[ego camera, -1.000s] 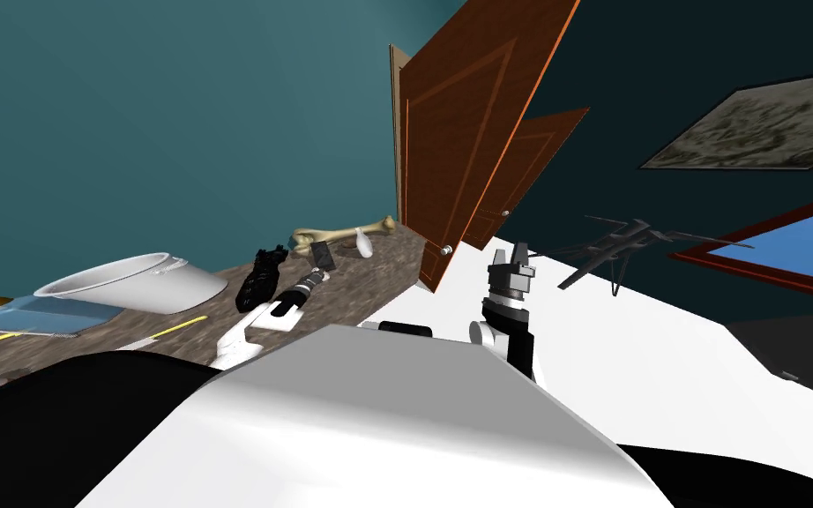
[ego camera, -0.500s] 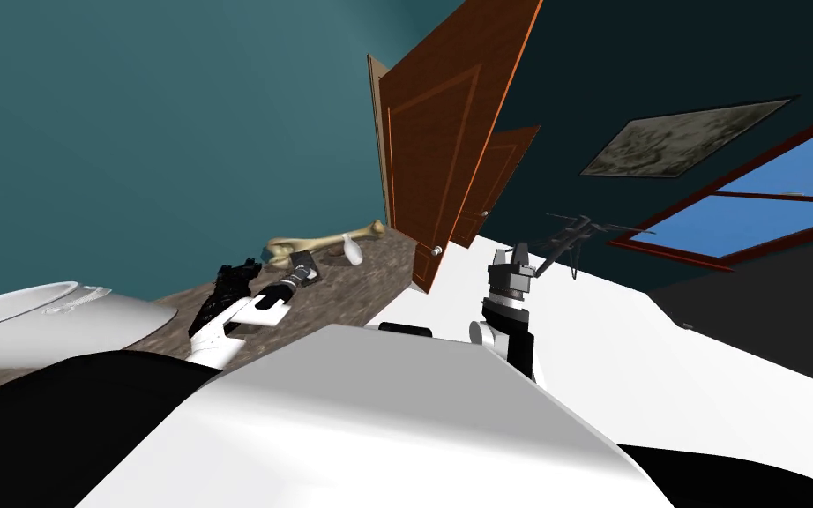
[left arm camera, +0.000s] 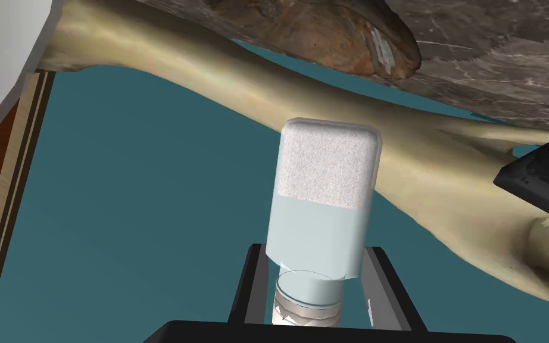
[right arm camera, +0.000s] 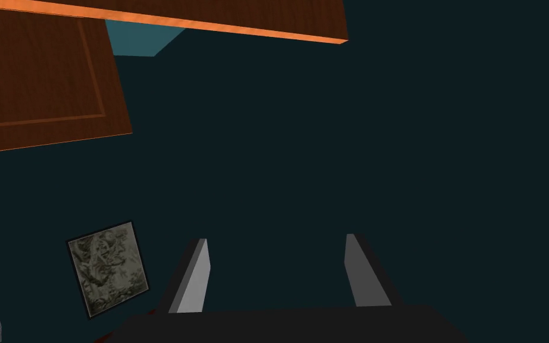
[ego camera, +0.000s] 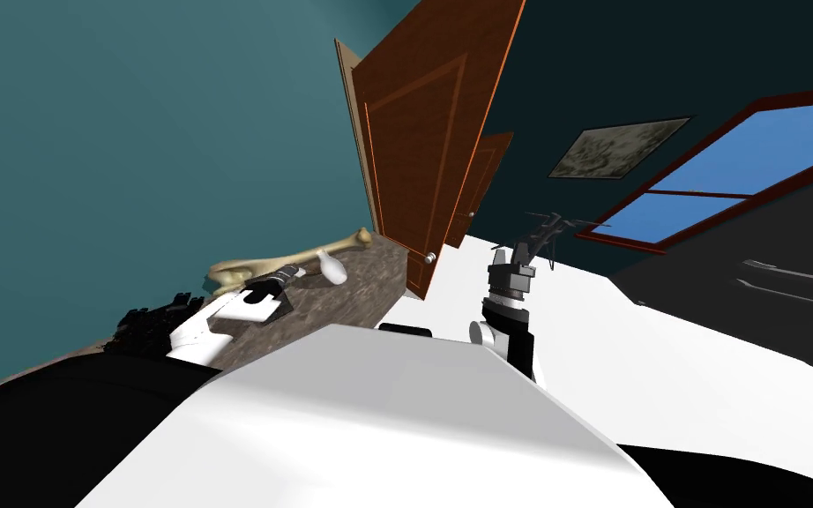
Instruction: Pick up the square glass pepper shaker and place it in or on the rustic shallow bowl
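My left gripper [left arm camera: 315, 262] is shut on the square clear shaker [left arm camera: 327, 196], which is part filled with white grains; its metal cap sits down between the fingers. Past the shaker lies a long tan bone-shaped thing [left arm camera: 220, 77]. Beyond that, a brown mottled shallow dish [left arm camera: 327, 33] rests on the stone counter [left arm camera: 493, 71]. In the head view my left gripper [ego camera: 288, 274] hangs over the counter [ego camera: 352, 291], just in front of the bone [ego camera: 246, 265]. My right gripper [right arm camera: 276, 250] is open and holds nothing; it is raised at my right [ego camera: 506, 260].
A small white vase [ego camera: 332, 269] stands on the counter by the bone, and a black lumpy thing [ego camera: 145, 322] lies at its left end. A black block [left arm camera: 547, 175] is close beside the shaker. A brown door [ego camera: 422, 150] stands open at the counter's far end.
My view has swung, sliding the counter leftward in the picture; the large white tub has passed out of it. The left arm has stayed over the counter near the bone.
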Motion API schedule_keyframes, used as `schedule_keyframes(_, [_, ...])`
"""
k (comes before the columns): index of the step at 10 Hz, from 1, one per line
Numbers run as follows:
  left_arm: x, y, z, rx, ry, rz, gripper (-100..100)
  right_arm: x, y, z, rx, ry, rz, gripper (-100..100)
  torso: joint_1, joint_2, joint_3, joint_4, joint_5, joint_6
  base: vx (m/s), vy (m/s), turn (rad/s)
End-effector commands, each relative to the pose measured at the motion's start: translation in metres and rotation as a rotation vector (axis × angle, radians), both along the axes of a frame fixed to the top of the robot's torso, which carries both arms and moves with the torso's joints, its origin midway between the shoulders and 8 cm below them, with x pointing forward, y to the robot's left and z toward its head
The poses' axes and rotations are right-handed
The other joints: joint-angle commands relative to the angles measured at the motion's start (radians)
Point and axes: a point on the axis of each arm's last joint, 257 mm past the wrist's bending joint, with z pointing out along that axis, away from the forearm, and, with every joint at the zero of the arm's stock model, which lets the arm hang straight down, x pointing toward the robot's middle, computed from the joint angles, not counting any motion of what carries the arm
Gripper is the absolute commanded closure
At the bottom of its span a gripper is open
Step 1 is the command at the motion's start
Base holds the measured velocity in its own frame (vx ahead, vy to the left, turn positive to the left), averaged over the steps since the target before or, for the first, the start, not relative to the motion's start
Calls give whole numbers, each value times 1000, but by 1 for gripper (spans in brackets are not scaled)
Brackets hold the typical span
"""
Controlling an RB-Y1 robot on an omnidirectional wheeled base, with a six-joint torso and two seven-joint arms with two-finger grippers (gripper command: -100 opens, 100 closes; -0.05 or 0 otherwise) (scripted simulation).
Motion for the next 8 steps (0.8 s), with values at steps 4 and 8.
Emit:
schedule_keyframes(4, [-6,12,5,25,19,21,-100,0,0,0,0,0,0,0,-5,9,4,1,0,-1,160,50,-84])
schedule_keyframes(8, [-6,11,5,25,18,20,-100,0,0,0,0,0,0,0,-8,20,11,4,-1,-2,4,1,-1])
